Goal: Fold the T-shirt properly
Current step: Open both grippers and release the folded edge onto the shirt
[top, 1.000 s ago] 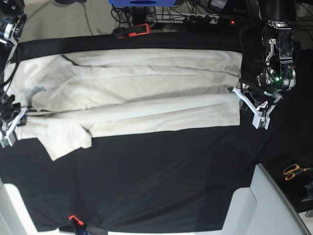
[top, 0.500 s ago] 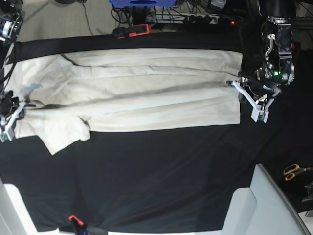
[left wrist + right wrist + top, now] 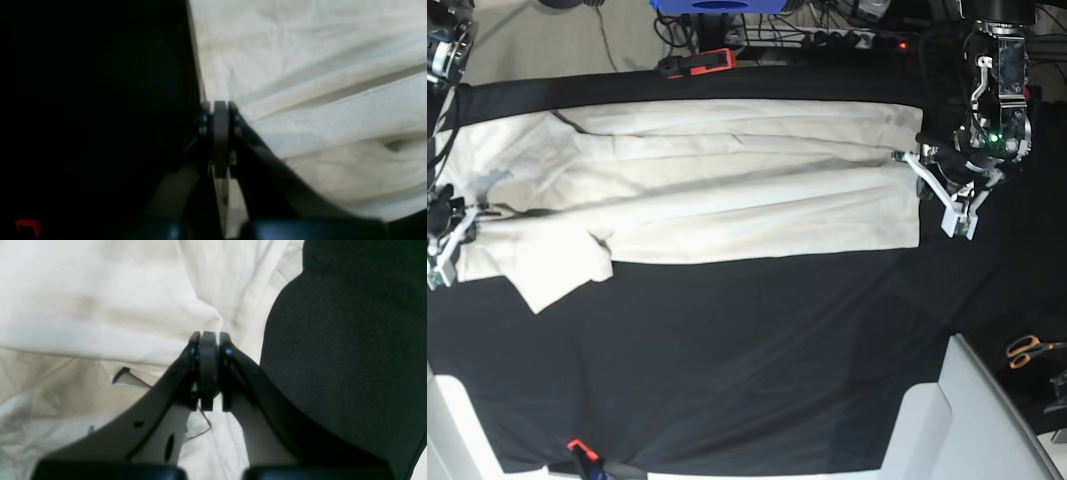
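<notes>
The T-shirt [image 3: 727, 190] is soft, matt, creased cream cloth; the surface [image 3: 757, 360] wears matt black cloth (finely napped, perhaps); the jaws look like smooth dark plastic.

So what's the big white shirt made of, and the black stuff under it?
The T-shirt looks like soft cotton-type cloth, matte cream: it wrinkles and folds in loose ridges. The black table cover seems to be a dull woven or felt-like fabric: it shows no shine and a faint grainy surface close up, though the exact fibre can't be told.
</notes>
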